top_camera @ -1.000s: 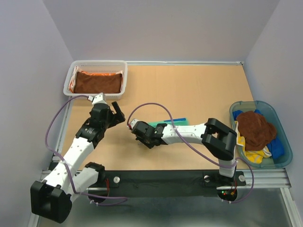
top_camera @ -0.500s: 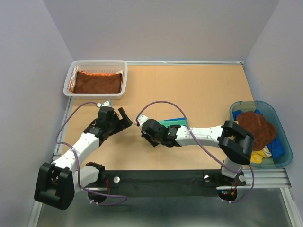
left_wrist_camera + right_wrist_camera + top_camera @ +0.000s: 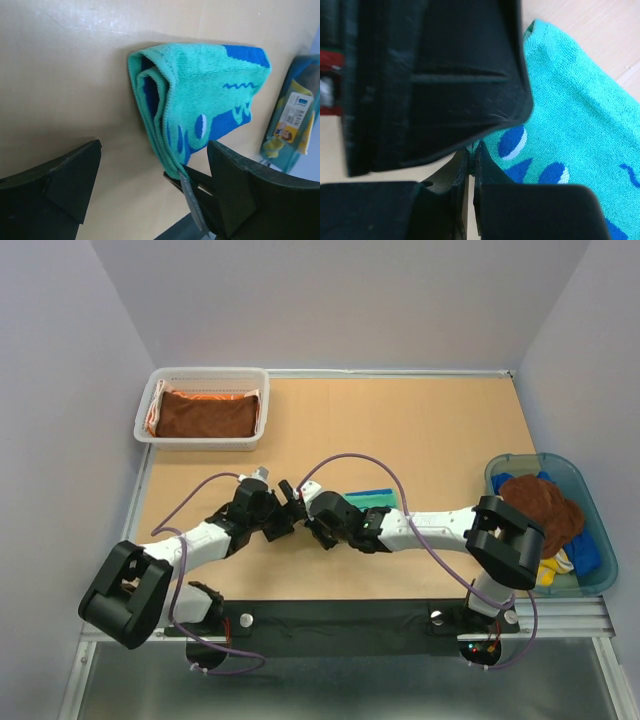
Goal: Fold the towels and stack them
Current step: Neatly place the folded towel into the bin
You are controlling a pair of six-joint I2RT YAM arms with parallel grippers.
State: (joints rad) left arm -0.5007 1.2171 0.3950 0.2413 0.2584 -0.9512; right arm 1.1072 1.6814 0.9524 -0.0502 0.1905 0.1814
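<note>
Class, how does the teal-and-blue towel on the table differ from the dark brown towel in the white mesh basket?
The teal-and-blue towel is patterned, the dark brown towel plain. The first lies on the table, pinched by the right gripper; the second sits in the white mesh basket. Both are folded.

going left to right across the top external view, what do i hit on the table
white mesh basket → left gripper → teal-and-blue towel → translucent blue-green tub
</note>
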